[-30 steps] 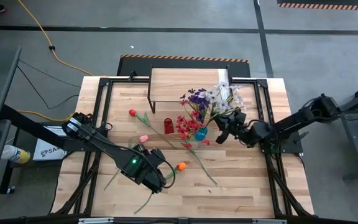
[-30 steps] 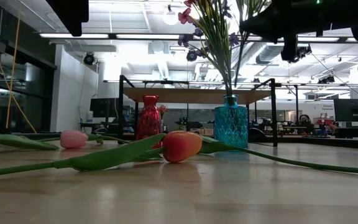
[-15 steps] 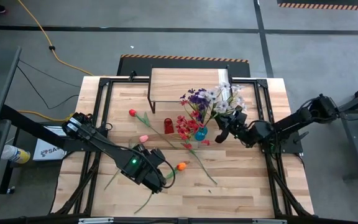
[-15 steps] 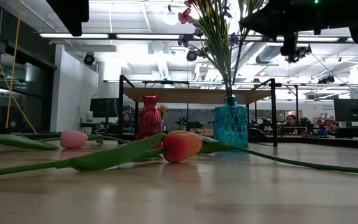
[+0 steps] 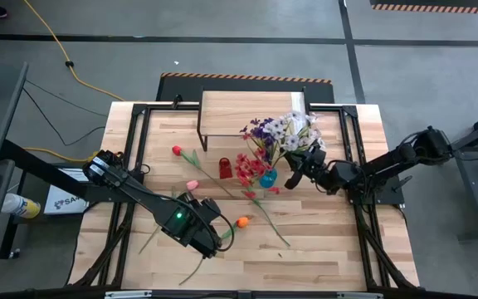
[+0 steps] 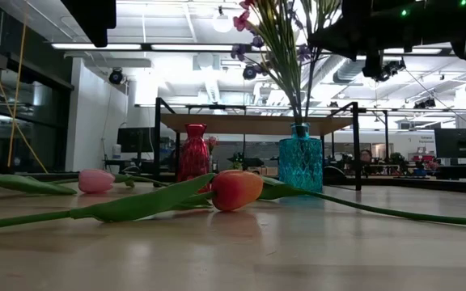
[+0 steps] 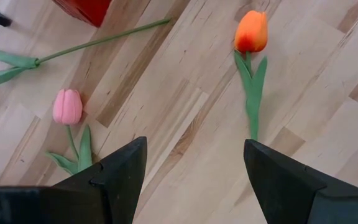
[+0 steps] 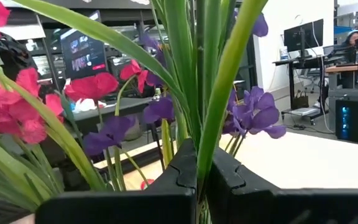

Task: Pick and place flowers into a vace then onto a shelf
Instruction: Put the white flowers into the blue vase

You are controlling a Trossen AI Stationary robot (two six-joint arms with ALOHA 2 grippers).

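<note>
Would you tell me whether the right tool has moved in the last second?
Yes. In the high view the right tool, shut on the flower stems, has shifted slightly left toward the blue vase, taking the white blossoms along.

blossoms [image 6: 285, 16] cut off by top edge in low view, red vase [image 7: 86, 9] cropped in left wrist view

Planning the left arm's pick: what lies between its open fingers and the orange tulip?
Only bare tabletop lies between the left gripper and the orange tulip, per the left wrist view.

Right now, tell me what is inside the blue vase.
The blue vase holds green stems of purple, white and red blossom sprays. The right tool is shut on one stem. The stem ends inside are hidden.
</note>
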